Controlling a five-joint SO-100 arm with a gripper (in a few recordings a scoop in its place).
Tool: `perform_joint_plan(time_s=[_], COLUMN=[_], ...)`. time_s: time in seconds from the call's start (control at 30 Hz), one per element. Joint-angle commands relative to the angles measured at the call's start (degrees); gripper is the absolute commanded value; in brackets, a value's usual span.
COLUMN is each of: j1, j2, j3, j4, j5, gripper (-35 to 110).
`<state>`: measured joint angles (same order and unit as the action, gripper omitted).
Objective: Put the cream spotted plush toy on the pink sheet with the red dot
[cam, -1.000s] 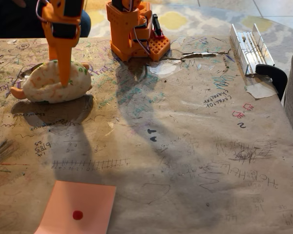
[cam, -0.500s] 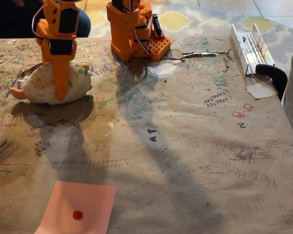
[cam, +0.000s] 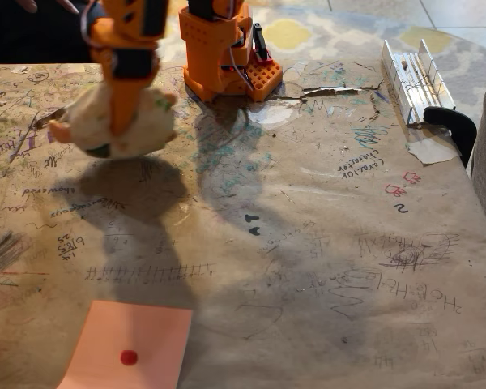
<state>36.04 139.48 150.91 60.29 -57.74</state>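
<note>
Cream, green-spotted rounded plush toy (cam: 121,126) is held clamped above the table by the orange two-finger gripper (cam: 125,121), for carrying to the salmon-pink paper sheet (cam: 130,340).

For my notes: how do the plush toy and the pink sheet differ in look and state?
The cream spotted plush toy is rounded and bulky, and the gripper grips it. The pink sheet with the red dot is flat and lies free on the table.

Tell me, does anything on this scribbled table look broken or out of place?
The paper table cover is torn near the arm's orange base, with a crack-like rip running right. A loose paper scrap lies by the right edge. Otherwise nothing looks spilled or broken.
</note>
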Motion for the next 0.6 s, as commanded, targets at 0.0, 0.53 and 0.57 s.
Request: perform_joint_plan(time_s=[0.0,0.53,0.57], j1=[-12.0,-36.8,-36.4], j2=[22.1,37.5,33.4], j3=[-3.3,-18.5,-19.9], j4=[9.9,-11.3,-14.3], j5=[14.2,33.5,33.3], gripper=[0,0,0])
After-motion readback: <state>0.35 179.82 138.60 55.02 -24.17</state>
